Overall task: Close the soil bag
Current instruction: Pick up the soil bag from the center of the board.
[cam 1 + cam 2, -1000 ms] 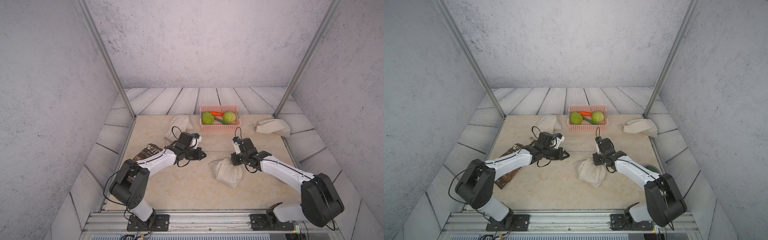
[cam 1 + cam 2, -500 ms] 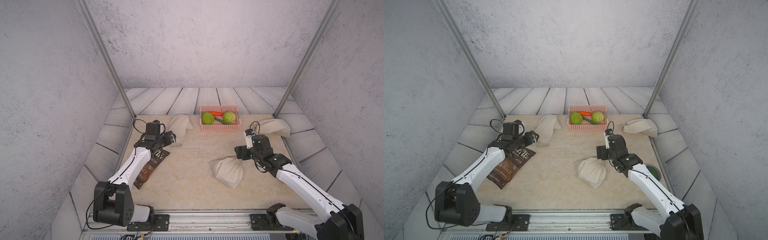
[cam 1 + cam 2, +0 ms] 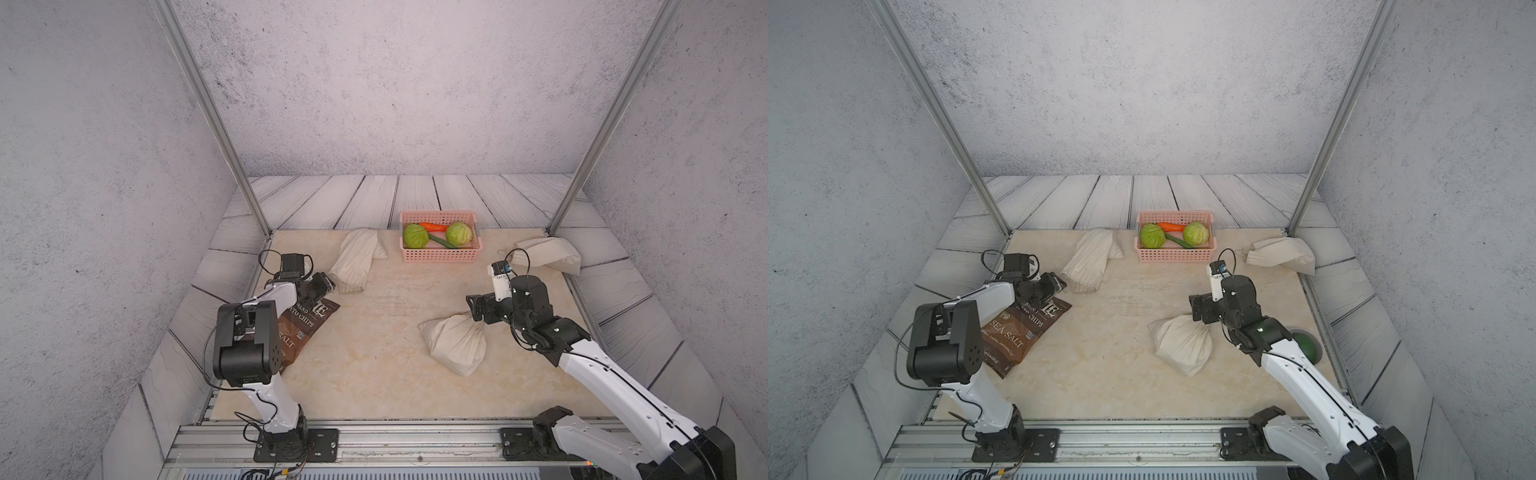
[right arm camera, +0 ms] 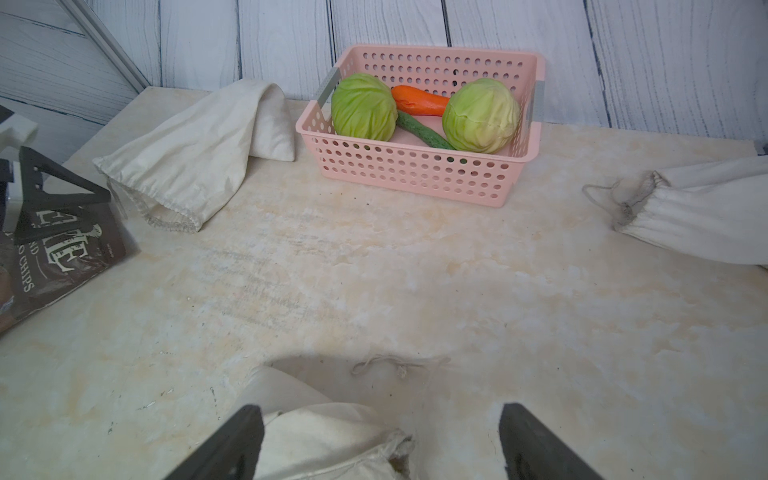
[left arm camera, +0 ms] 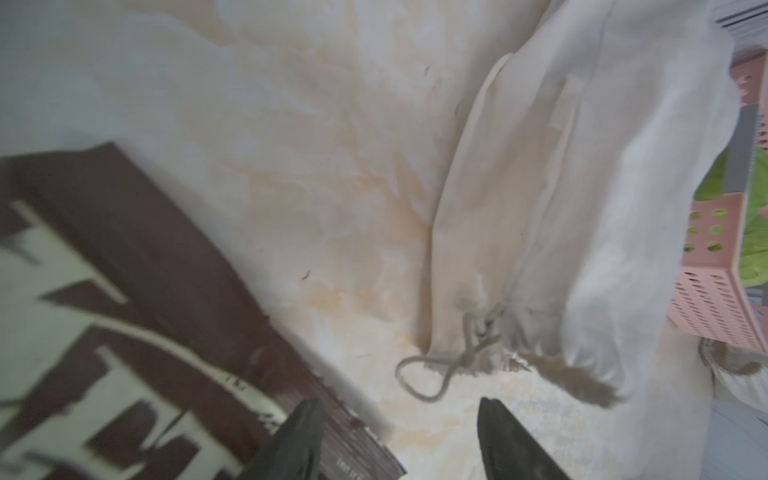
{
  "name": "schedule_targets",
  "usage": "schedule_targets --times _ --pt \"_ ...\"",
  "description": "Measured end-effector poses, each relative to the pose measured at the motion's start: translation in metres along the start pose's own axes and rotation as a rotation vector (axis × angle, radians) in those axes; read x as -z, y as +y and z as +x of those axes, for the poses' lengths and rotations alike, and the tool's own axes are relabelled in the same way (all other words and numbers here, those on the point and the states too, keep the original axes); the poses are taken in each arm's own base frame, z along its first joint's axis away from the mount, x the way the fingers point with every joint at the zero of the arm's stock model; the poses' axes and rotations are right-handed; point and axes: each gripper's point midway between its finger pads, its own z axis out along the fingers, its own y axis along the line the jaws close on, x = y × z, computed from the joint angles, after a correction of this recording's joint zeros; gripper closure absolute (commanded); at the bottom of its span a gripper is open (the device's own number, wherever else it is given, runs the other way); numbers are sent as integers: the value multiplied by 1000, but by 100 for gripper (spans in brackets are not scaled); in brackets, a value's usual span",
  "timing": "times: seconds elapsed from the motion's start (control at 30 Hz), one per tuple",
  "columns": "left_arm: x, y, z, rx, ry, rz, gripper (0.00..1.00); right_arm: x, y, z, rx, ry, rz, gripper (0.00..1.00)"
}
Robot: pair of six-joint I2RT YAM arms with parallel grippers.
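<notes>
soil bag (image 3: 455, 345) lies on the bench (image 3: 374, 374), mid-right, neck looks cinched. right claw (image 4: 380, 440) is spread wide and empty, straddling the bag's neck, maybe just clear of it. left claw (image 5: 397, 432) is partly open and empty, well apart, over the chips bag (image 5: 104, 291) beside another cloth sack (image 5: 582, 187).

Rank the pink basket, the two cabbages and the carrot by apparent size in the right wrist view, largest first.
1. pink basket
2. greener cabbage and yellower cabbage: they look alike, so no ranking between them
3. carrot: smallest as seen, though the cabbages hide part of it, so its full size is unsure
</notes>
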Motion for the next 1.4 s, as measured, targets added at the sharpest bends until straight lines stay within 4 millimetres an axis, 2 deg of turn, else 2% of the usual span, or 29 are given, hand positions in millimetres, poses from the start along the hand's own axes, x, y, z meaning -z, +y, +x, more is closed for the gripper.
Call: schedule_targets --times 0.13,0.2,0.3,0.37,0.5,0.6,0.73,0.8,0.9,1.0,1.1,1.27,1.4 --pt "-11 -11 -6 -3 -1 74 50 0 0 -1 4 -8 -2 6" --pt "-18 -14 -8 -1 4 98 61 0 1 -2 4 -9 -5 6" --pt "-27 -16 -10 7 15 125 87 0 1 -2 5 -10 -6 6" --pt "-29 -17 -9 15 18 137 99 0 1 -2 6 -10 -6 6" --pt "-17 -23 -9 11 -13 157 100 0 2 -2 8 -10 -9 6" --pt "11 -44 -15 -27 -64 180 100 -1 5 -1 22 -3 -31 6" --pt "56 -98 -22 -141 -137 253 100 -5 11 1 29 11 -62 6" --pt "71 -130 -16 -207 -152 297 100 -6 15 -1 31 6 -85 6" --pt "89 -175 7 -302 -137 369 100 -8 22 -9 35 -7 -121 6" --pt "102 -203 36 -373 -100 423 100 -12 33 -23 48 -38 -160 5" --pt "116 -212 53 -403 -82 444 100 -15 50 -31 91 -61 -199 3" --pt "145 -217 76 -443 -77 476 100 -19 90 -40 225 -85 -279 1" --pt "158 -220 101 -478 -39 511 100 -20 120 -45 351 -111 -350 1"
